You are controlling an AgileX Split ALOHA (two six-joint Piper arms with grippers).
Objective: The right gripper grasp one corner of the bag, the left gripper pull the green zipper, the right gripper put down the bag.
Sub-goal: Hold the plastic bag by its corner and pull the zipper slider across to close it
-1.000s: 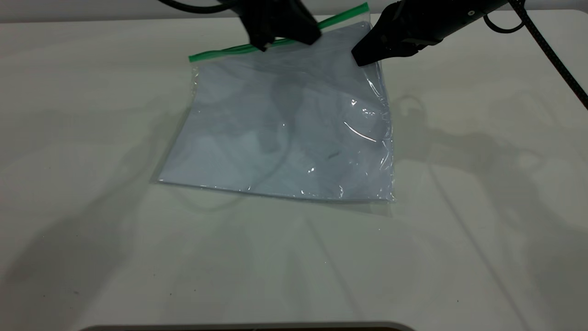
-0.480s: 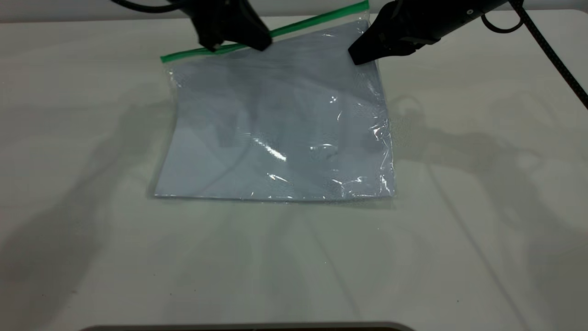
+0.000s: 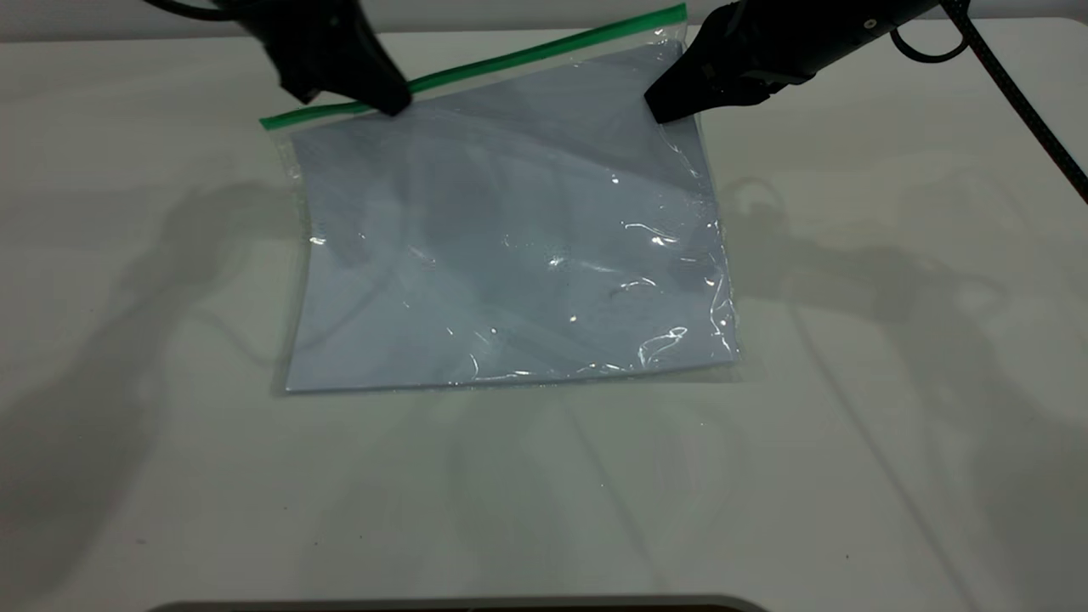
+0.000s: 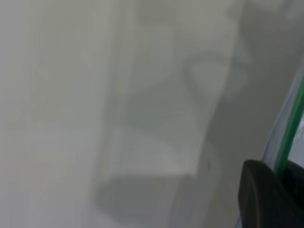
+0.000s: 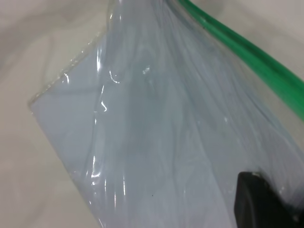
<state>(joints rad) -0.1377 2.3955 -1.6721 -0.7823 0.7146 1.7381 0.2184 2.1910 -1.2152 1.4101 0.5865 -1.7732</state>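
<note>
The bag (image 3: 510, 246), a clear pouch with pale sheets inside, lies tilted on the white table with its far edge lifted. My right gripper (image 3: 667, 106) is shut on the bag just below its far right corner (image 3: 677, 17). The green zipper (image 3: 527, 55) runs along the far edge. My left gripper (image 3: 378, 100) is shut on the zipper near its left end. In the left wrist view the green strip (image 4: 289, 128) runs between the dark fingers (image 4: 263, 199). In the right wrist view one finger (image 5: 261, 204) presses on the plastic (image 5: 156, 133).
The white table (image 3: 892, 382) spreads on all sides of the bag. A braided black cable (image 3: 1020, 93) hangs across the far right. A dark rim (image 3: 459, 605) shows at the near edge.
My left gripper has slid left along the green zipper, from about its middle to near its left end. The bag's left side has stretched left with it. The right gripper has held still.
</note>
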